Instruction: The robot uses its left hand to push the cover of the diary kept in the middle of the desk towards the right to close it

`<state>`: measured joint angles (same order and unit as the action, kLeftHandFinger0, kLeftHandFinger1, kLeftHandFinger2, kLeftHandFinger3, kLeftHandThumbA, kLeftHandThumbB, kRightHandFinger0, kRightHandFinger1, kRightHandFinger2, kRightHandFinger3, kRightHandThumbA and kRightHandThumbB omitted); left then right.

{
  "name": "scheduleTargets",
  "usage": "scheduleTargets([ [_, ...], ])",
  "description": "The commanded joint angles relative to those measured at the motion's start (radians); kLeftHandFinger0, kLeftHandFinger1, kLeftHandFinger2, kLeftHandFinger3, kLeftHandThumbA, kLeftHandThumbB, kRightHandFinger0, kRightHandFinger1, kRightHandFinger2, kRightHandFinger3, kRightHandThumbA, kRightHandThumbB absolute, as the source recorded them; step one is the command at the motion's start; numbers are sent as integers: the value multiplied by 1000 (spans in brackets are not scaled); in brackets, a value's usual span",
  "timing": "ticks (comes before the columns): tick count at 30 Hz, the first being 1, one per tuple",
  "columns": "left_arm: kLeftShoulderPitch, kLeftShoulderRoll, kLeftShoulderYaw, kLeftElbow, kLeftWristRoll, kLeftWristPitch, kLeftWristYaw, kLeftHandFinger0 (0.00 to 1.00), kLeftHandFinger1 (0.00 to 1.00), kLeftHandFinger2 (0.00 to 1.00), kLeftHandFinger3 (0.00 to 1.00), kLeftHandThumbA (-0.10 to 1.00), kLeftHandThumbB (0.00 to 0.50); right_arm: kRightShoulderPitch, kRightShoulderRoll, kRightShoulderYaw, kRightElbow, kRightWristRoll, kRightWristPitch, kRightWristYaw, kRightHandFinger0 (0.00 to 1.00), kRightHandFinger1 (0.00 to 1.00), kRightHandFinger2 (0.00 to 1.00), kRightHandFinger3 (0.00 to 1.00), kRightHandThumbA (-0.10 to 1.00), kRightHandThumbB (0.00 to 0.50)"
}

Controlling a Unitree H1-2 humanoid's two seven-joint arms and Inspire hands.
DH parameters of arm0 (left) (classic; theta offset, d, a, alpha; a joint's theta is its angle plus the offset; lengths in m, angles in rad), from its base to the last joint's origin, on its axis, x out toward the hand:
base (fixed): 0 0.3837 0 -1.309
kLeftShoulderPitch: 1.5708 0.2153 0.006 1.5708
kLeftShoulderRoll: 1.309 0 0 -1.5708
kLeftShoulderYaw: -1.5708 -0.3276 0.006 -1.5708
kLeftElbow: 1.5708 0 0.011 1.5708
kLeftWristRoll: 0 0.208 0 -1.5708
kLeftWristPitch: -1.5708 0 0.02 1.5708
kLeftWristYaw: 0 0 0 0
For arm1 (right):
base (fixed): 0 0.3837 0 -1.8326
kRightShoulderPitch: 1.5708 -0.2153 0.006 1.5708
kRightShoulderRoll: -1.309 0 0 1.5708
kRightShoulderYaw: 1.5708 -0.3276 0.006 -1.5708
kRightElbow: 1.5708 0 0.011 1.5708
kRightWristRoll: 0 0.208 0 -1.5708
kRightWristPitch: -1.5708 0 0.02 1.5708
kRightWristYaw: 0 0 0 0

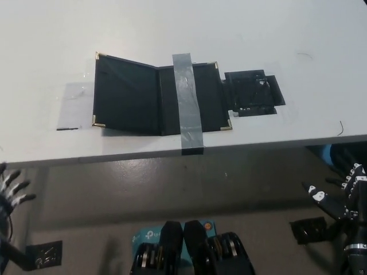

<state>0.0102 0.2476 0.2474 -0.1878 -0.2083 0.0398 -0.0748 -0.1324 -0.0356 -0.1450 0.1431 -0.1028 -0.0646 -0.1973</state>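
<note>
White desk (pixel 241 23) filling view; diary (pixel 157 98) lying open mid-desk, taped down. My left hand (pixel 10 189) moving, fingers apart, empty; right hand (pixel 338 197) resting. Risk: tape (pixel 188 103) resisting, cover (pixel 126 94) springing back.

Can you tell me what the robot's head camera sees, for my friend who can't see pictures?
An open black diary with gold corners lies on a white desk, a grey tape strip across its right half. The black left hand moves and the black right hand waits below the desk edge.
</note>
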Motion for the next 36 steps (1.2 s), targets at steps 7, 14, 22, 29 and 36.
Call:
scheduleTargets([
  [7,-280,-7,-86,-361,-183,247,7,844,890,932,1000,1000,243,-30,3,-9,-22,8,-21,-17,603,773,859,900,893,86],
  [14,-453,-37,-50,-273,-235,344,52,1000,1000,1000,1000,1000,209,-23,8,-8,-31,4,-7,-18,603,774,855,898,897,68],
  [22,-537,3,-27,31,-171,337,39,1000,1000,1000,1000,1000,255,-17,10,-6,-34,-6,2,-20,598,774,852,897,900,62],
  [29,-551,55,-28,293,-74,246,51,1000,1000,1000,1000,1000,269,-24,13,-6,-29,-6,21,-22,578,757,838,895,902,65],
  [36,-549,132,-29,407,-24,244,38,1000,1000,1000,1000,1000,181,-28,7,-2,-23,-4,9,-18,585,750,831,886,891,62],
])
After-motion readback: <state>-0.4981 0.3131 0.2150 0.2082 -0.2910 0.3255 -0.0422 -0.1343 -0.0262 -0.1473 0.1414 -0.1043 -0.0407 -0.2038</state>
